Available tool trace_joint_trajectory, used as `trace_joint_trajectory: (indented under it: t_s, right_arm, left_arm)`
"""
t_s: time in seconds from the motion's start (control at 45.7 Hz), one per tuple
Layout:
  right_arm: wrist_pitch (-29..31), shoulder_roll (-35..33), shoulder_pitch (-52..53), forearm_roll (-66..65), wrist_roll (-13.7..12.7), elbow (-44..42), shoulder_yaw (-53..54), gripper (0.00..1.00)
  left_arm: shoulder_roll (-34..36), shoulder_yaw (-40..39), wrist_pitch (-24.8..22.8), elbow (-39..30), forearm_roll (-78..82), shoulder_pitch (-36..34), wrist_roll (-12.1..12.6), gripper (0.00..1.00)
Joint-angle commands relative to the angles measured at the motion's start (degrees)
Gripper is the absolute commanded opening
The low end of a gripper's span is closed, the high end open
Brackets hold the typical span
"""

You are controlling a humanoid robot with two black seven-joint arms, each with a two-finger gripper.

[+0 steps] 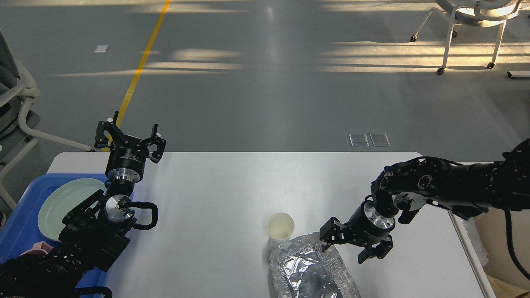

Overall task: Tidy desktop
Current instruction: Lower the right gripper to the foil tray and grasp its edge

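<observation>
While both arms sit over the desktop [215, 194]:
Right gripper [345, 248]: spread, at foil tray's [308, 269] far right corner.
Left gripper [129, 140]: spread, empty, far left edge.
Cup [280, 227]: upright, touching tray.

Looks like a lab or test hall: bare grey floor [265, 82] with a yellow line [140, 62] beyond the desktop [215, 194], wheeled chair [468, 25] far right of that line.
</observation>
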Motion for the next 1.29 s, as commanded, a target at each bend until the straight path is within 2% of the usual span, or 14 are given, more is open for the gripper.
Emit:
trace_joint_trajectory:
  t_s: [0.0, 0.088, 0.241, 0.394, 0.525, 1.094, 1.269]
  right_arm:
    - [-1.89, 0.40, -1.94, 0.00, 0.08, 0.01, 0.16, 0.98]
    - [-2.95, 1.19, -2.82, 0.00, -0.01, 0.01, 0.52, 0.97]
    - [-5.06, 2.07, -4.14, 0.00, -0.01, 0.19, 0.78, 0.88]
    - [-5.32, 2.51, -4.41, 0.09, -0.01, 0.62, 0.78, 0.49]
    - [-5.06, 2.69, -4.41, 0.18, -0.01, 0.80, 0.78, 0.00]
    - [-4.62, 1.63, -3.26, 0.36, 0.17, 2.21, 0.87, 0.00]
    - [-3.92, -1.70, -0.90, 0.36, 0.26, 5.10, 0.61, 0.00]
  left_arm:
    - [0.00, 0.01, 0.00, 0.00, 0.00, 0.00, 0.00, 1.00]
    - [0.00, 0.01, 0.00, 0.00, 0.00, 0.00, 0.00, 1.00]
    - [0.00, 0.01, 0.00, 0.00, 0.00, 0.00, 0.00, 1.00]
    - [0.00, 0.01, 0.00, 0.00, 0.00, 0.00, 0.00, 1.00]
    - [0.00, -0.08, 0.00, 0.00, 0.00, 0.00, 0.00, 1.00]
    - [0.00, 0.01, 0.09, 0.00, 0.00, 0.00, 0.00, 1.00]
    - [0.00, 0.01, 0.00, 0.00, 0.00, 0.00, 0.00, 1.00]
